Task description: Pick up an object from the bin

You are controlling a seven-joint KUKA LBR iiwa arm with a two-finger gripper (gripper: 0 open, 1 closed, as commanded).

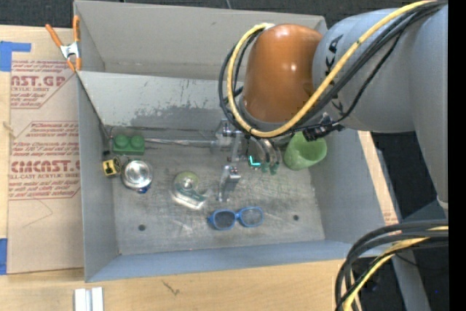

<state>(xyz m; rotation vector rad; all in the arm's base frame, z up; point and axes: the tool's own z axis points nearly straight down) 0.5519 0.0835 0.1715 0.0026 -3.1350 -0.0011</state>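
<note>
**Hand low at bin centre, nothing seen in it**

Hand (pixel 228 186) sits low over the middle of the bin (pixel 95 127) floor, under the orange wrist cover (pixel 280 73). From this angle I can't tell if it's released or clenched. Nothing visibly in it, so my read is that there's no pick yet.

Nearest candidates:
- blue glasses (pixel 235 218): flat on the floor, just below the hand in view, toward the bottom wall
- clear greenish lump (pixel 188 189): just beside the hand, view-left

Green cup (pixel 306 151) is view-right, partly under the arm. Silver can (pixel 137 175), green block (pixel 129 144) and a small yellow-and-black piece (pixel 109 167) sit well apart, near the left wall.

How I'd do the step:
- Commit to one target. The lump looks the easier grab since it stands off the floor; the glasses lie flat and thin and would likely skate away.
- Centre the hand over the lump before dropping, so it isn't nudged sideways into the glasses.
- Go down fully released and close only once it straddles the lump.
- Lift straight up, clear of the cup and the walls.

Risk: the lump looks smooth and rounded, so it may squirt out of an off-centre grip.
</note>
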